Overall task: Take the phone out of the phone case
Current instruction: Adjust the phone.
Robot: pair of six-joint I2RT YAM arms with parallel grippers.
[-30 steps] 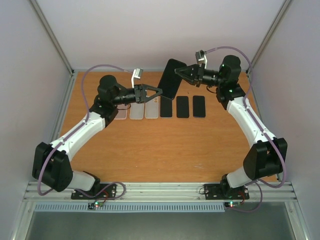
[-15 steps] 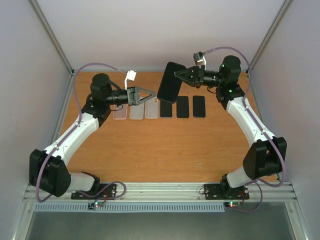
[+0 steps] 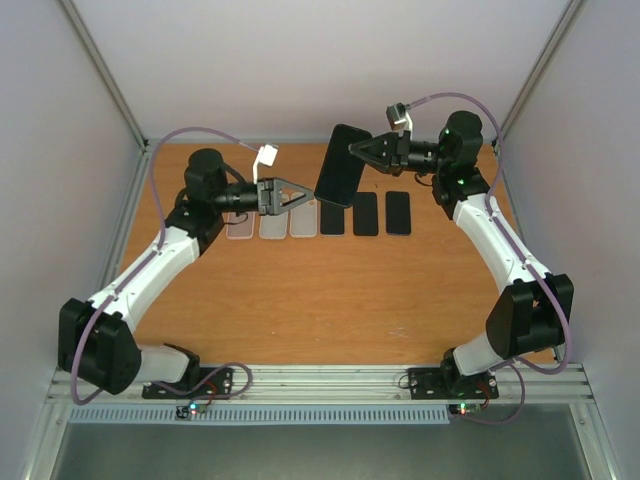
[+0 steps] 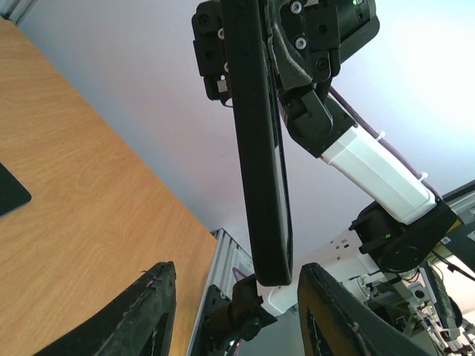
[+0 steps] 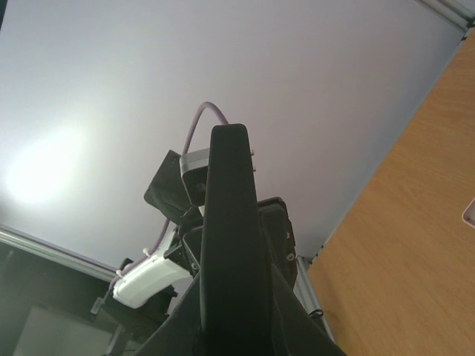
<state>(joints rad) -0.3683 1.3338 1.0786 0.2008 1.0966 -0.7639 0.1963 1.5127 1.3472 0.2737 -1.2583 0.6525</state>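
Black phone (image 3: 340, 165) is hanging pinched in right gripper (image 3: 356, 148). Spread left gripper (image 3: 310, 194) is hovering beside it, next likely clasping the case (image 4: 256, 148).

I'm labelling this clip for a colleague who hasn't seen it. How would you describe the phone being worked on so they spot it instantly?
Start at the wooden table and find the row of flat items along its far side. Just above that row, the right hand grips a black phone; it alone is held clear of the table, tilted.
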